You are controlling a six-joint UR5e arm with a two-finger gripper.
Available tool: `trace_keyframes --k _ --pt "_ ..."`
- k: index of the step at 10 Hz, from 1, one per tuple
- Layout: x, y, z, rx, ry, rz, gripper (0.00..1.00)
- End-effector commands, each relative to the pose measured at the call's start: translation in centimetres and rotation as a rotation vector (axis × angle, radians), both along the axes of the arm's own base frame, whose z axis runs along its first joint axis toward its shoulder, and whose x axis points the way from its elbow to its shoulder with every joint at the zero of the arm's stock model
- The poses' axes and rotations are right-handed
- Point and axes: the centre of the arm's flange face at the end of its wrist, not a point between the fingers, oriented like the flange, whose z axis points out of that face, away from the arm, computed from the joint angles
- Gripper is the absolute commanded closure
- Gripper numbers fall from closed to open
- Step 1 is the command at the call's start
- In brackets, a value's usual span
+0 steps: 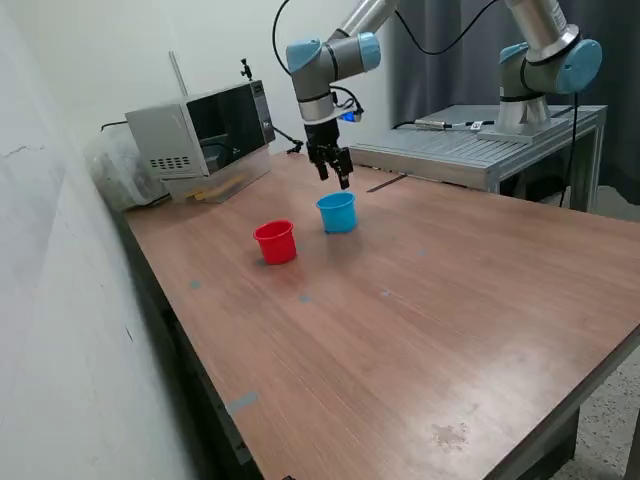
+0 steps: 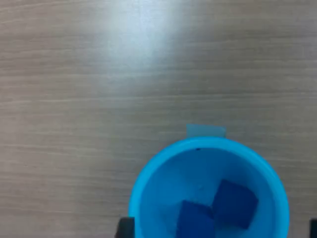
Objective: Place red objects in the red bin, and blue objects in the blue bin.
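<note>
The light blue cup [image 1: 337,212] stands on the wooden table [image 1: 420,330]. The wrist view looks into the blue cup [image 2: 163,183], where two dark blue cubes [image 2: 235,203] [image 2: 195,220] lie side by side. The red cup [image 1: 275,241] stands just to the exterior view's left of the blue cup. No red cubes show in either view. My gripper [image 1: 335,178] hangs a little above the blue cup's far rim. It is open and empty. Two fingers show at the edge of the wrist view, outside the cup.
A grey microwave-like box [image 1: 200,132] stands at the table's far corner on the exterior view's left. A second arm [image 1: 545,60] is mounted on a metal table [image 1: 480,145] behind. A small blue tape mark [image 2: 205,130] lies beside the blue cup.
</note>
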Motion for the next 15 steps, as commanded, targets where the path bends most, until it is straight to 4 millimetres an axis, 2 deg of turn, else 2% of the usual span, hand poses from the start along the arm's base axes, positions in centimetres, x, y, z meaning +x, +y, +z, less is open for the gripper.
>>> trace_keyframes --k 1,3,4,6,8,11,14,15 --pt "-0.1 0.0 0.1 0.004 -0.002 0.0 0.0" --pt "1.4 -0.8 2.7 -0.013 -0.052 0.002 0.0" --pt "2.5 -1.2 6.2 -0.009 -0.041 0.002 0.0" --pt "7.0 -2.6 11.8 -0.009 -0.044 -0.012 0.0" --pt "12.4 -4.3 16.0 -0.008 -0.057 -0.025 0.0" --pt "21.2 -7.1 19.8 -0.013 -0.072 -0.025 0.0" --pt "26.5 -8.8 21.8 -0.059 -0.189 -0.033 0.0" --pt "27.4 -9.2 22.1 -0.08 -0.232 -0.043 0.0"
